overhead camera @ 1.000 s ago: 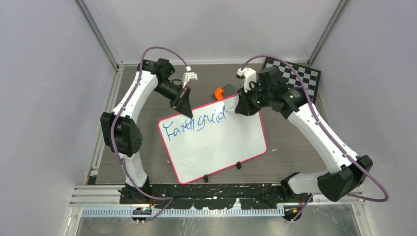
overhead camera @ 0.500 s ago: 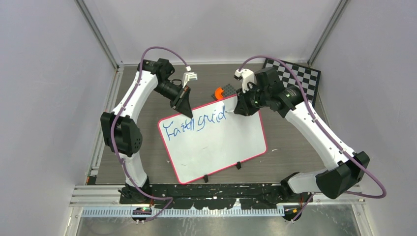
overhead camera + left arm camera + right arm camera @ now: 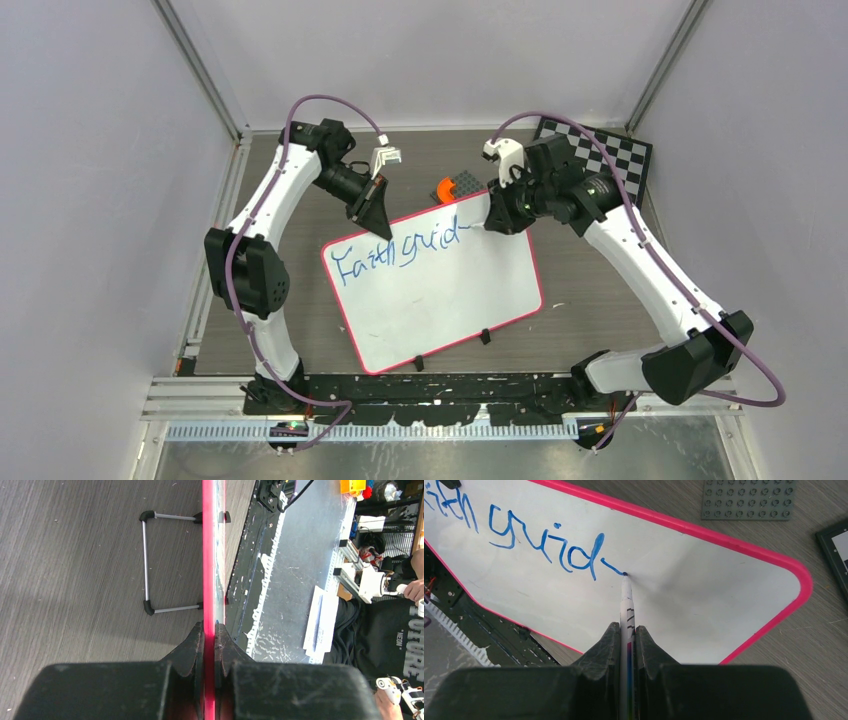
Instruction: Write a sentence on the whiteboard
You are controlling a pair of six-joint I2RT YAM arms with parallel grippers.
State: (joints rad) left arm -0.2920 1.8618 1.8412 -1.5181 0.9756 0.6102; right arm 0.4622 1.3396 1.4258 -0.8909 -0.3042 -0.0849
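**Inspector:** Position of the whiteboard (image 3: 440, 300)?

**Assessor:** On the table (image 3: 600, 320). Its pink rim is pinched between the closed fingers of the left gripper (image 3: 209, 630).

**Inspector:** The sentence (image 3: 549, 550)?

**Assessor:** Blue, reading "Faith guid", then a short stroke. The stroke ends at the tip of the marker (image 3: 627, 600), which touches the board just ahead of the right gripper (image 3: 626, 629). That gripper is clamped narrow on the marker.

**Inspector:** Surroundings?

**Assessor:** A grey studded plate (image 3: 746, 499) lies beyond the right gripper, off the board. A chessboard (image 3: 600, 150) lies farther out.

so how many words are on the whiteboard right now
2 on the whiteboard: "Faith" at its left, and an unfinished "guid" just right of it, marker tip at its last stroke.
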